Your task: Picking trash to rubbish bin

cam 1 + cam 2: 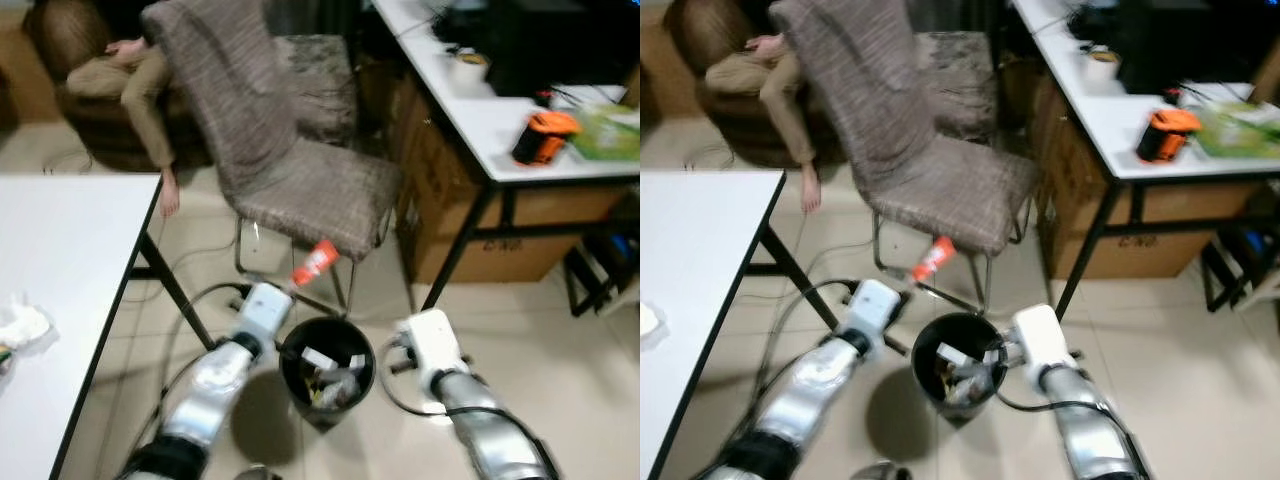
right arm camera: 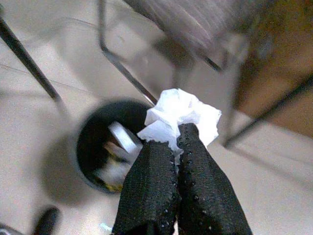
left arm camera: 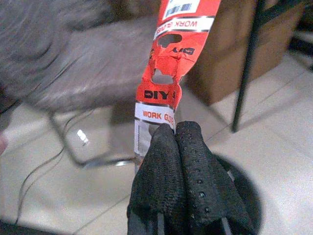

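Two grippers loaded | left gripper (image 3: 168, 134) fingers clamped on orange wrapper (image 3: 171, 63); right gripper (image 2: 172, 142) fingers pinching white tissue (image 2: 183, 115) | bin (image 1: 327, 372) just below both

Both head views look forward and steeply down from standing height, sharing the black bin (image 1: 327, 372) at lower centre, the grey chair (image 1: 290, 170) above it and white surfaces at both edges. The left wrist view looks close along the left claw (image 3: 176, 142) at the chair's legs and the bin. The right wrist view looks down along the right claw (image 2: 176, 142) at the same bin.
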{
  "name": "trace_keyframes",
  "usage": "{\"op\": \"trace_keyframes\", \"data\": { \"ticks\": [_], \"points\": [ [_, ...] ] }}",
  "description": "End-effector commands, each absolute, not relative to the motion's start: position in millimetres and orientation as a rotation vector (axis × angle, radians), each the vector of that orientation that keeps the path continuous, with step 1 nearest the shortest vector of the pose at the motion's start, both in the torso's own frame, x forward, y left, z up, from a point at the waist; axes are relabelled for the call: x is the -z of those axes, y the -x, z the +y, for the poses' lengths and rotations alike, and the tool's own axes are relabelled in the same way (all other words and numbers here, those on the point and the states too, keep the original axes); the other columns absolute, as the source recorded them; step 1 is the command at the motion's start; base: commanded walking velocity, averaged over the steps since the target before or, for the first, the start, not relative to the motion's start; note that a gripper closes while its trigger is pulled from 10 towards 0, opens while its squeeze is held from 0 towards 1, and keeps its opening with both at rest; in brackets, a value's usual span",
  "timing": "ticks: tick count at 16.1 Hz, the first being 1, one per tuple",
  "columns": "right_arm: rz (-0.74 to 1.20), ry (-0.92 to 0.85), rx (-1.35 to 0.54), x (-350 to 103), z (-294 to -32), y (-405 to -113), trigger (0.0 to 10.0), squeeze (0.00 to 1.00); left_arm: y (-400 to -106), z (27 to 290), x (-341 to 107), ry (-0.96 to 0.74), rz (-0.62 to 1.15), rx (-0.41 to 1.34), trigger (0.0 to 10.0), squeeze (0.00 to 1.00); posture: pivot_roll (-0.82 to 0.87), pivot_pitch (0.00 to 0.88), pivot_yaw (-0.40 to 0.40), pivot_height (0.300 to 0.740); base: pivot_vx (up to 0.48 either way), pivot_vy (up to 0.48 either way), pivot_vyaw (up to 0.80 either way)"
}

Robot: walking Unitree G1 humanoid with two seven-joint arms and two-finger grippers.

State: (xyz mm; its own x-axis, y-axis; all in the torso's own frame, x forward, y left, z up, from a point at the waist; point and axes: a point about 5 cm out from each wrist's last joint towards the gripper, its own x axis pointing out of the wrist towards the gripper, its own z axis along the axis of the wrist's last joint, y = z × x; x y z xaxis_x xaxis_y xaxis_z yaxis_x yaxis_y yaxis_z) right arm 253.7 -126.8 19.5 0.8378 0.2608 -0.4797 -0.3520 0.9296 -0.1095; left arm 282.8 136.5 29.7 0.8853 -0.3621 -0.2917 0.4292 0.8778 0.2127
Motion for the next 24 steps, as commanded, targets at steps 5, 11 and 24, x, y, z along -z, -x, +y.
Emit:
{"op": "trace_keyframes", "data": {
  "ticks": [5,11,24],
  "points": [
    [0.508,0.195,-0.368,-5.8,-124.8,-255.3,10.0,0.0,-281.2,131.4,-30.6,-0.271,0.23,0.428,10.0,0.0,-0.05,0.133,0.0,0.74,0.329,0.0,0.0],
    [0.523,0.146,-0.457,-0.7,-105.2,-276.4,10.0,0.0,-271.0,151.4,-40.6,-0.317,0.209,0.42,10.0,0.0,-0.01,0.171,0.008,0.74,0.052,0.0,0.0],
    [0.532,0.109,-0.463,-6.1,-103.3,-301.4,10.0,1.0,-238.3,176.7,-68.9,-0.332,0.225,0.384,10.0,0.0,0.04,0.193,-0.004,0.74,0.0,0.0,0.0]
  ]
}}
